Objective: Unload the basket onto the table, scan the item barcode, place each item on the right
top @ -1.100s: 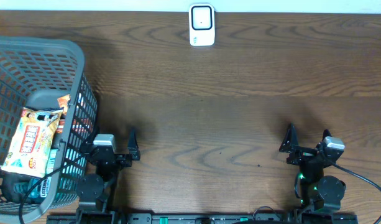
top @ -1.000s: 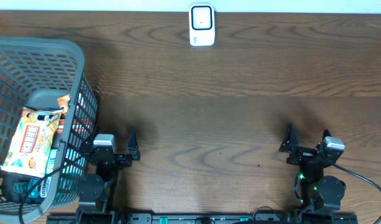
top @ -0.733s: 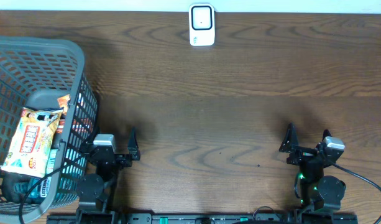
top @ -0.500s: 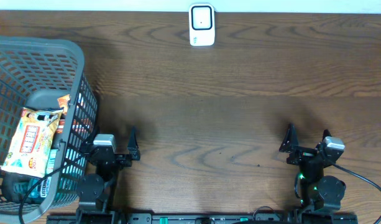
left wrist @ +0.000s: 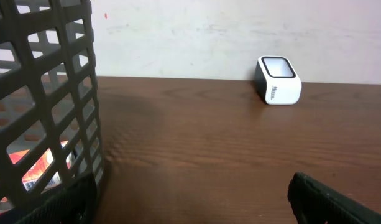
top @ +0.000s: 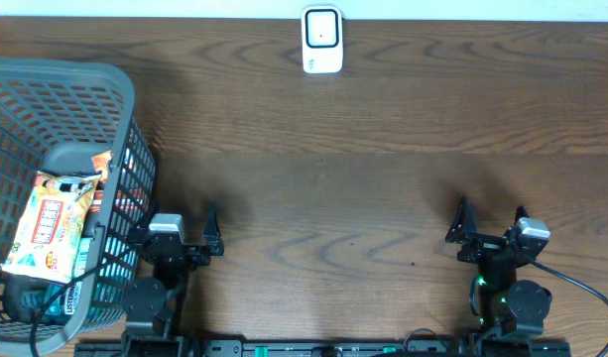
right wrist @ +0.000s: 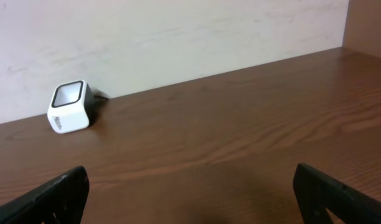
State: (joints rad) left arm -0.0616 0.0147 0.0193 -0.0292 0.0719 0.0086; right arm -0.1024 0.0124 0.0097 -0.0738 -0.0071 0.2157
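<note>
At far edge, scanner [top: 322, 40]; basket [top: 65, 67] left.

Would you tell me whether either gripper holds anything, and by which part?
Nothing is held: left gripper and right gripper both stand open and empty.

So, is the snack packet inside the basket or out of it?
Inside: the snack packet lies flat within the walls of the grey basket.

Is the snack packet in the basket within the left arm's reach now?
Probably yes: the open left hand sits beside the basket, nothing covers its top, and the snack packet lies uppermost.
</note>
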